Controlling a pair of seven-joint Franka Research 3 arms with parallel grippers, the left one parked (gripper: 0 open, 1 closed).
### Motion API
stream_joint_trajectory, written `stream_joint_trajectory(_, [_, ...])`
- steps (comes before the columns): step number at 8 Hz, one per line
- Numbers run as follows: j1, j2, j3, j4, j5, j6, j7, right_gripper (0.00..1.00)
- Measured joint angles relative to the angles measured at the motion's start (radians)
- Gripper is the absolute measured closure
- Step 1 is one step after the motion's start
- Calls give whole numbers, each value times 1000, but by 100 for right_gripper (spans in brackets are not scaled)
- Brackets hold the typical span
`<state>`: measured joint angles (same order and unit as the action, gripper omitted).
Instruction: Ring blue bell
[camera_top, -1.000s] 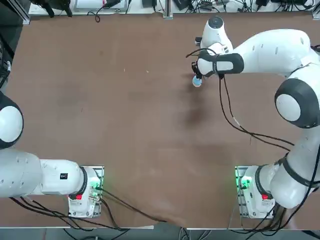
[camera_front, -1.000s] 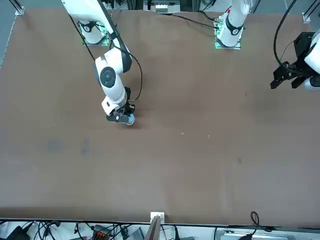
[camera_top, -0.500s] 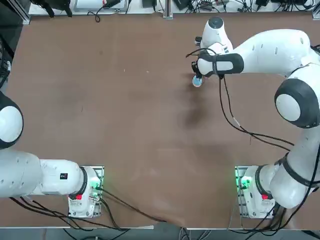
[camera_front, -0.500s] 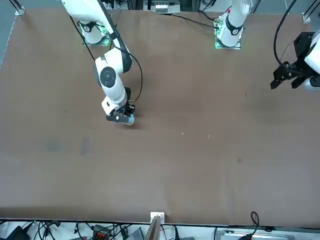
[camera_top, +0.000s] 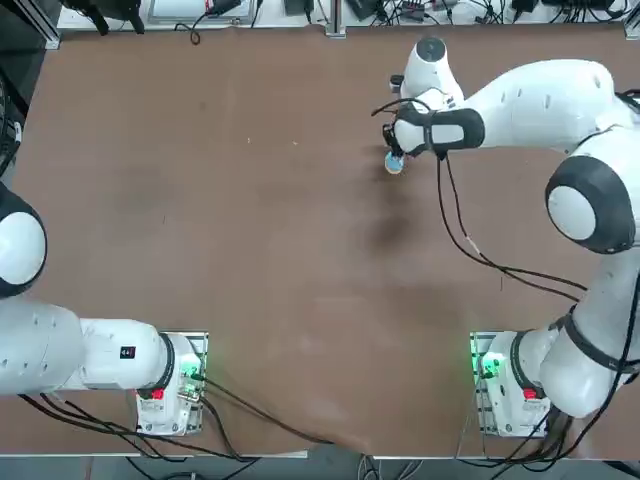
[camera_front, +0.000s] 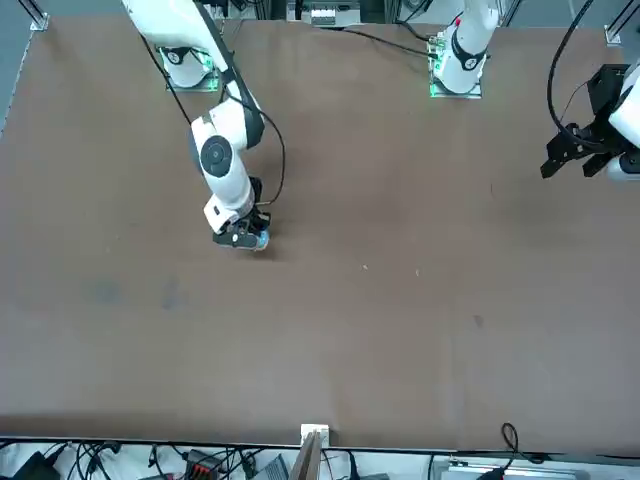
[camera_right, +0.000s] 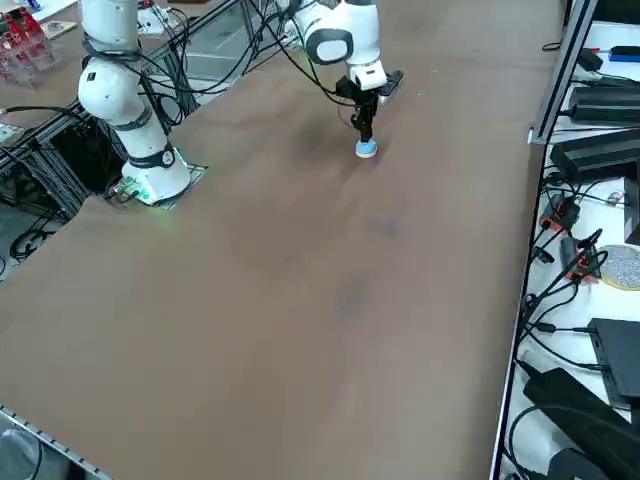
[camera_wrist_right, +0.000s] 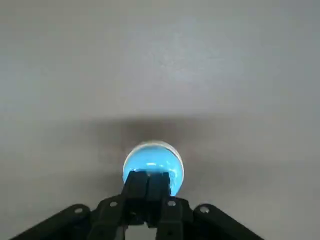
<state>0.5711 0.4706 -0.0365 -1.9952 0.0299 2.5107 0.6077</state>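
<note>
The blue bell (camera_top: 394, 165) (camera_front: 260, 241) (camera_right: 366, 150) (camera_wrist_right: 153, 160) is a tiny light-blue dome on the brown table, in its far right part. My right gripper (camera_top: 392, 152) (camera_front: 246, 236) (camera_right: 364, 136) (camera_wrist_right: 147, 182) points straight down over it. Its two black fingers are shut together with nothing between them. In the right wrist view the joined fingertips lie over the dome's top and hide the button. Whether they touch it I cannot tell.
The brown table (camera_top: 250, 220) is bare around the bell. Black cables (camera_top: 470, 240) hang from the right arm over the table. A shelf with electronics and cables (camera_right: 590, 150) runs along the table's far edge.
The right arm's wrist has shifted very slightly; the fingers stay shut over the bell, and the bell has not moved.
</note>
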Motion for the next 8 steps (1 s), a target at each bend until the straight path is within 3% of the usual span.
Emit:
stream_joint_trajectory(6, [3,0,-3,9,0,8,7,99])
stream_joint_trajectory(8, [4,-24,-3,31,0,-69,7,99])
